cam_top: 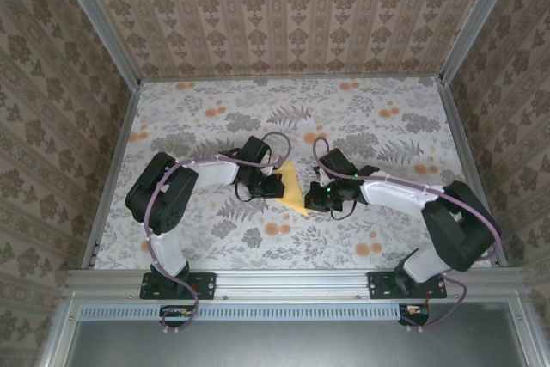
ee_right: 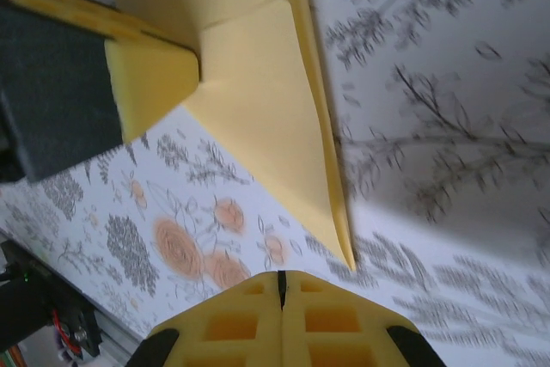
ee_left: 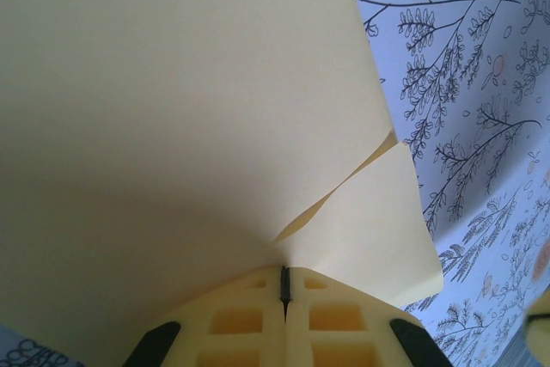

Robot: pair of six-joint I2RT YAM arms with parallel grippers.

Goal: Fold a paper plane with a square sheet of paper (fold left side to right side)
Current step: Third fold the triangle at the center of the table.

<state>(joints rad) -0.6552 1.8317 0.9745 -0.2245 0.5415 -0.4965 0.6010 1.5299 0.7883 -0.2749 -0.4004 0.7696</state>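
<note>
Left gripper [ee_left: 284, 285] clamped on paper [ee_left: 172, 109]; right gripper [ee_right: 280, 279] closed, empty, beside paper tip.

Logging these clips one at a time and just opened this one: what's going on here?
Two robot arms meet over a pale-yellow paper in the middle of the flower-printed table. The left gripper is shut on the paper, pinching it near an edge. The sheet is already creased, with overlapping layers narrowing to a point. The right gripper is also shut but holds nothing and sits just beside that pointed tip. The plane does not look finished.
</note>
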